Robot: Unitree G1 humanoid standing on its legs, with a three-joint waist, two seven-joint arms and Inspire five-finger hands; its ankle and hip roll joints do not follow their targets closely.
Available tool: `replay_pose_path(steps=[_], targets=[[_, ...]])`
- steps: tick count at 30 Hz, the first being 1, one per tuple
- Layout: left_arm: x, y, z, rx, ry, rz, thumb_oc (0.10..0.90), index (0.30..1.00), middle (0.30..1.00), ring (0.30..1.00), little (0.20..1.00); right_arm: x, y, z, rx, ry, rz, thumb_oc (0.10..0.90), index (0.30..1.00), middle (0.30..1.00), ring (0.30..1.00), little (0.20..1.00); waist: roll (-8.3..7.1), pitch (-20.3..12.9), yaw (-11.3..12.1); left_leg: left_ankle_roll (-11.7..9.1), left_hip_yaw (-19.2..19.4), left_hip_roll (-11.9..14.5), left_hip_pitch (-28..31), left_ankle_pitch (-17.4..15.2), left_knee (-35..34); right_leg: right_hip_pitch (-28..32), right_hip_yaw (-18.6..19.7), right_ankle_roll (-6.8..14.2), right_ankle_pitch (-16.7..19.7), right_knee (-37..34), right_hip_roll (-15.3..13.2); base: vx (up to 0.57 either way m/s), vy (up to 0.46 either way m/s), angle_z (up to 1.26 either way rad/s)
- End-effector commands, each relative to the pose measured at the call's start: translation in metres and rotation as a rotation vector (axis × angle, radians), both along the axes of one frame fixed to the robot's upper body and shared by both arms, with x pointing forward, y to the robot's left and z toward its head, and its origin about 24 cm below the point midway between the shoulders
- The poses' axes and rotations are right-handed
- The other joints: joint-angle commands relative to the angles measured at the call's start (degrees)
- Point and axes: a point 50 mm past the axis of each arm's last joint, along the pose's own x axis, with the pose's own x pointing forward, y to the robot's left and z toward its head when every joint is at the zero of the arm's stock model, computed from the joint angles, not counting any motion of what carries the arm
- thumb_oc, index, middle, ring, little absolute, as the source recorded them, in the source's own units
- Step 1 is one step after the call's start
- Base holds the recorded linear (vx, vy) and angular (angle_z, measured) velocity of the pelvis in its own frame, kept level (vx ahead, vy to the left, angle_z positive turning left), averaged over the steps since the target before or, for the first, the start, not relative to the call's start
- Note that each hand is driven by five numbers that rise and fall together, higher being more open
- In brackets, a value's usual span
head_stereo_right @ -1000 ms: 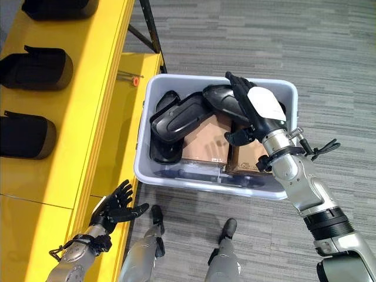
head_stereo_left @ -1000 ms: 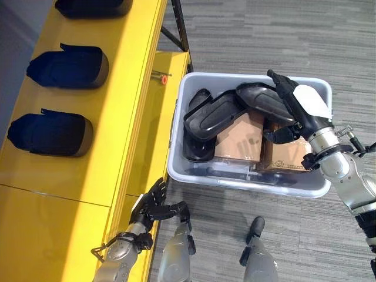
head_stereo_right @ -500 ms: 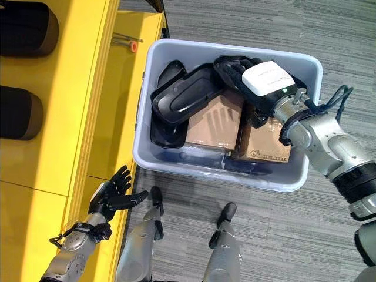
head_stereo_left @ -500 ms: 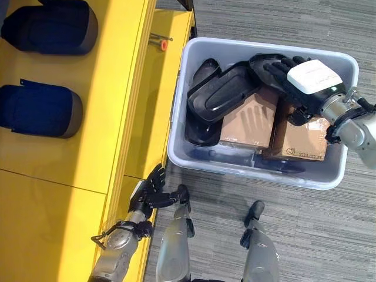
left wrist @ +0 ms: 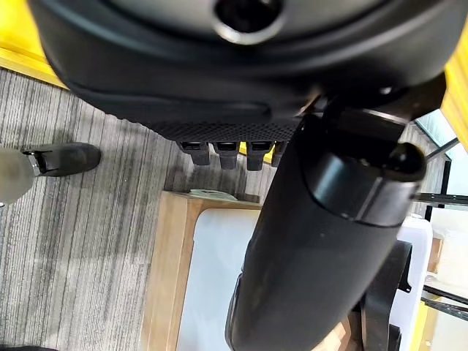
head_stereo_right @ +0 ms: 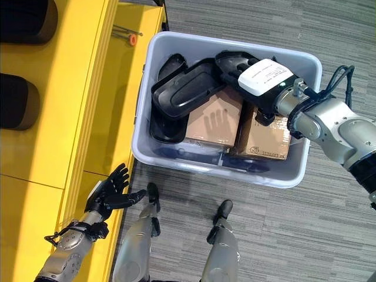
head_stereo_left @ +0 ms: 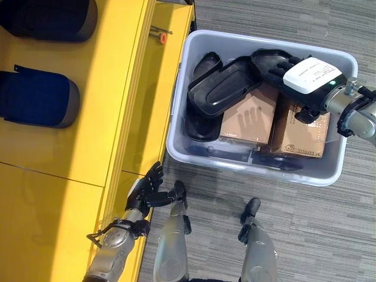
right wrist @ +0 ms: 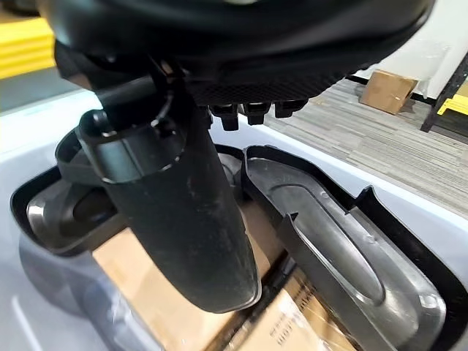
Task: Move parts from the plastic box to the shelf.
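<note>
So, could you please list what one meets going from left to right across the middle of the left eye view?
Dark part on the shelf → yellow shelf → plastic box → black tray-like part → cardboard boxes → right hand, open above a black part in the box.

Grey striped carpet [head_stereo_left: 282, 235] underfoot
</note>
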Motion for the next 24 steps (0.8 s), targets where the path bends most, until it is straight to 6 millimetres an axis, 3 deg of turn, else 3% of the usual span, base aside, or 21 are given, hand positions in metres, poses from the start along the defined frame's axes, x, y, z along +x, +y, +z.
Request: replay_pose_path(steps=[1,10,24], targets=[[-0.008,0.008,0.026,0.038,-0.134,-0.033,0.9,1.0,1.0,1.0,1.0,-0.017,0.0,0.062,-0.058,-0.193,0.011,0.9,1.0,1.0,1.0,1.0,-2.88,-1.77,0.32,-5.57,-1.68,6.51,0.09,-5.37,6.98,-2.92,1.92,-0.28,-1.2,2.15,-1.01,0.0,0.0,0.0],[-0.01,0.011,0.025,0.034,-0.126,-0.026,0.9,1.0,1.0,1.0,1.0,-0.02,-0.01,0.075,-0.139,-0.227,-0.042,0.9,1.0,1.0,1.0,1.0,-3.2,-1.87,0.27,-5.65,-2.08,6.61,-0.65,-5.24,7.16,-3.57,1.84,-0.23,-1.27,2.59,-0.87,0.0,0.0,0.0],[-0.012,0.014,0.025,0.034,-0.125,-0.021,0.9,1.0,1.0,1.0,1.0,-0.018,-0.044,0.082,-0.173,-0.241,-0.202,0.9,1.0,1.0,1.0,1.0,-3.36,-1.93,0.73,-5.85,-2.7,6.55,-2.11,-4.76,7.11,-4.9,1.6,-0.35,-1.46,3.38,-0.62,0.0,-0.001,0.01]])
